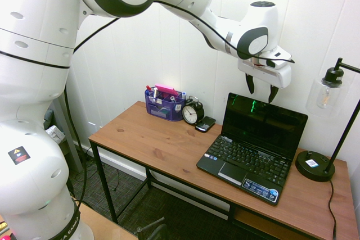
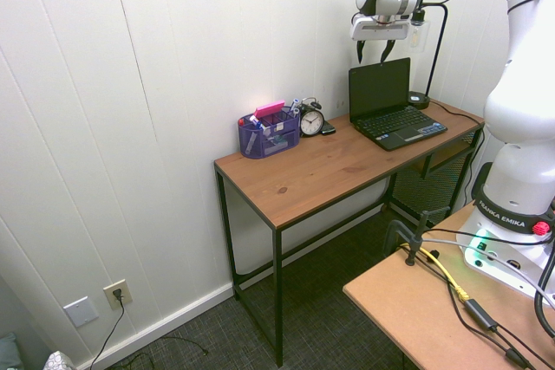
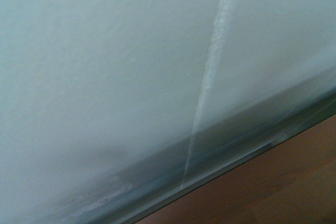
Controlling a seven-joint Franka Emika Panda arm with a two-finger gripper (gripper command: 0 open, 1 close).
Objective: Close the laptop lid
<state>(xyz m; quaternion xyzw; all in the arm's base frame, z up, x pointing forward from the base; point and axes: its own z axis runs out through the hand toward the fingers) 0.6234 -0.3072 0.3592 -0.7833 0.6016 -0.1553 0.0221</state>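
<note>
In the first exterior view, the claw [image 1: 262,89] is hovering just above the top edge of the laptop lid [image 1: 262,121], near the wall [image 1: 236,4]. The lid is standing upright and open at the far side of the keyboard [image 1: 247,157], on the right part of the counter [image 1: 146,139]. The fingers are standing wide apart, grasping nothing; whether a tip is touching the lid's edge, I cannot tell. The arm seems to be setting up behind the lid, so the closing itself is probably still to come.

In the second exterior view, the claw is again showing spread fingers, with nothing between them, over the raised lid. The next move is likely calling for lowering behind the lid, then pushing its back forward and down onto the keyboard. Coming down too near, a finger could be catching the top edge and shoving the laptop.

In the wrist view, the camera is facing the pale wall and a strip of brown wood; the lid is not showing.
</note>
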